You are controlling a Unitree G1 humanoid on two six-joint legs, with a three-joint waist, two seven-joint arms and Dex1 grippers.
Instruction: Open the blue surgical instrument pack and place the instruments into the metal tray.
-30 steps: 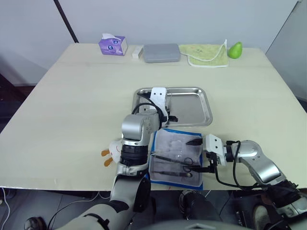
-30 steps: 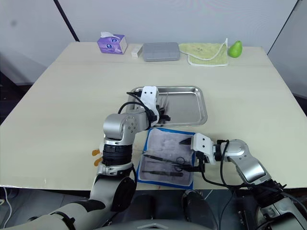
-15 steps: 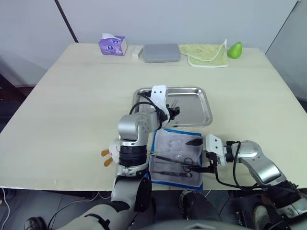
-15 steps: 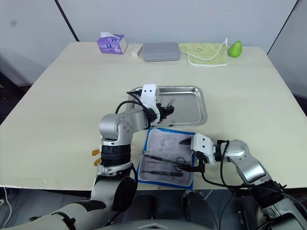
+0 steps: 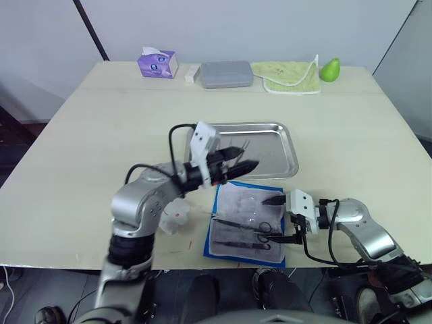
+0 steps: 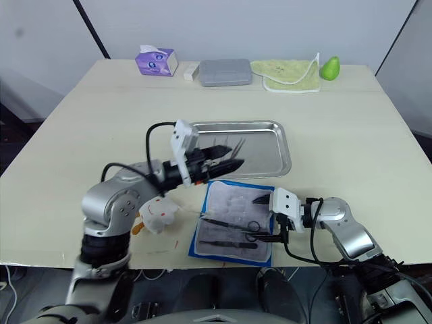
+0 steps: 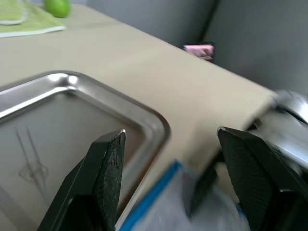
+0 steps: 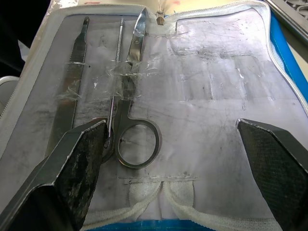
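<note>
The blue surgical instrument pack (image 5: 246, 223) lies unfolded near the table's front edge, its pale lining up. Instruments rest on it: ring-handled scissors (image 8: 130, 114), a flat handle (image 8: 72, 94) and a thin probe (image 8: 117, 67). My right gripper (image 5: 277, 219) is open at the pack's right edge, both fingers over the pack. Behind the pack sits the metal tray (image 5: 270, 128) with slim tweezers (image 5: 243, 145) lying in it. Over the tray's near rim hovers my left gripper (image 5: 240, 161), open and empty, pointing right.
Along the far edge stand a purple tissue box (image 5: 156, 64), a small white block (image 5: 192, 72), a grey box (image 5: 227, 74), a green cloth (image 5: 290, 76) and a green pear (image 5: 329, 69). A small white and orange object (image 5: 173, 219) lies left of the pack.
My left gripper opened over the tray, leaving the tweezers in it. The left arm then swung out to the left and the gripper drew back to the tray's near rim. The right arm stayed put.
</note>
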